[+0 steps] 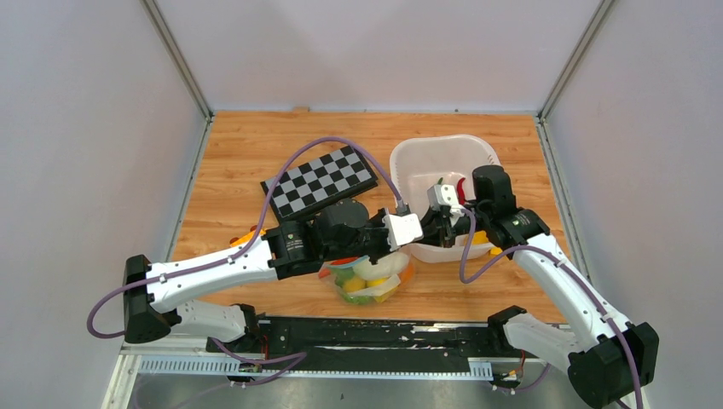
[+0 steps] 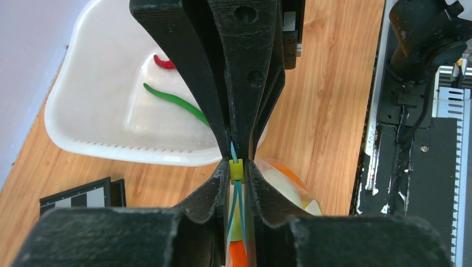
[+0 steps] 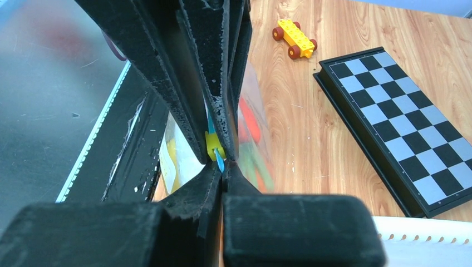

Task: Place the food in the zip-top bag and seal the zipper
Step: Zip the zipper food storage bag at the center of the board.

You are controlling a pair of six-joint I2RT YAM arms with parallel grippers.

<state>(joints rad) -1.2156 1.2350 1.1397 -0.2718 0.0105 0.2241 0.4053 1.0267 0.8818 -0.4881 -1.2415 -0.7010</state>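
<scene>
The zip-top bag (image 1: 368, 279) hangs from the grippers near the front, holding orange, white, yellow and green food. My left gripper (image 2: 237, 167) is shut on the yellow slider (image 2: 237, 171) of the teal zipper (image 2: 239, 203). From the opposite side my right gripper (image 3: 224, 169) is shut on the zipper's end (image 3: 220, 163), just beyond the slider (image 3: 212, 149). In the top view the two grippers meet tip to tip, left gripper (image 1: 411, 228) and right gripper (image 1: 436, 227), above the bag's right end. A red pepper (image 2: 163, 62) and a green pepper (image 2: 175, 102) lie in the white basket (image 2: 83, 130).
The white basket (image 1: 477, 153) stands at the back right, right behind the grippers. A folded chessboard (image 1: 320, 181) lies at the back centre-left, chessboard (image 3: 401, 128). A yellow toy car (image 3: 293, 38) sits on the wood left of the bag. A black rail (image 1: 375, 334) runs along the near edge.
</scene>
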